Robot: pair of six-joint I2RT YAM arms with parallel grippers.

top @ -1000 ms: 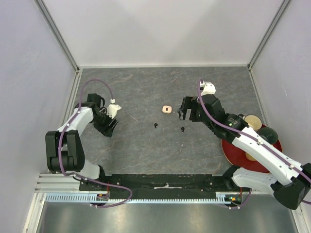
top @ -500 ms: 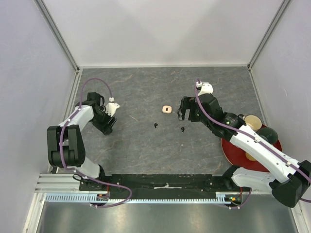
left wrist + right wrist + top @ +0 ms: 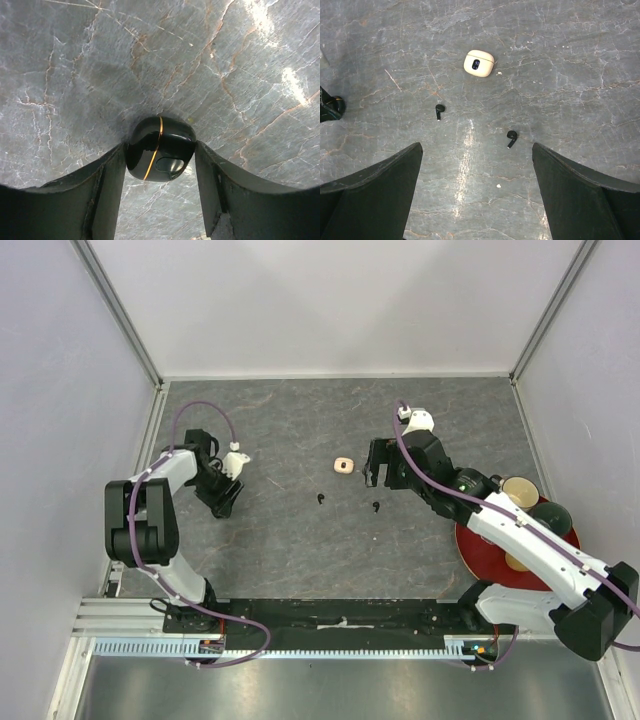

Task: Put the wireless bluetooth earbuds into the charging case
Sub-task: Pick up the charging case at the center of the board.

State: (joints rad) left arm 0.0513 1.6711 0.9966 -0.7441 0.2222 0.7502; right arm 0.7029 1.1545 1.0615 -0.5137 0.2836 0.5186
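Note:
My left gripper (image 3: 160, 149) is closing around a glossy black charging case (image 3: 150, 142) with a gold seam that sits on the table at the left (image 3: 224, 498). My right gripper (image 3: 476, 150) is open and empty, hovering right of centre (image 3: 374, 472). Two black earbuds lie on the table, one (image 3: 439, 110) (image 3: 320, 500) to the left and one (image 3: 511, 137) (image 3: 376, 507) nearer my right fingers. A closed cream-white charging case (image 3: 479, 63) (image 3: 343, 465) lies beyond them. No cream-white earbuds are in view.
A red plate (image 3: 480, 545) at the right edge carries a beige cup (image 3: 518, 490) and a dark round object (image 3: 552, 515), partly under my right arm. Walls close in the grey stone-patterned table on three sides.
My right gripper has barely moved. My left arm has swung its elbow inward while the gripper stays near the same spot at the black case.

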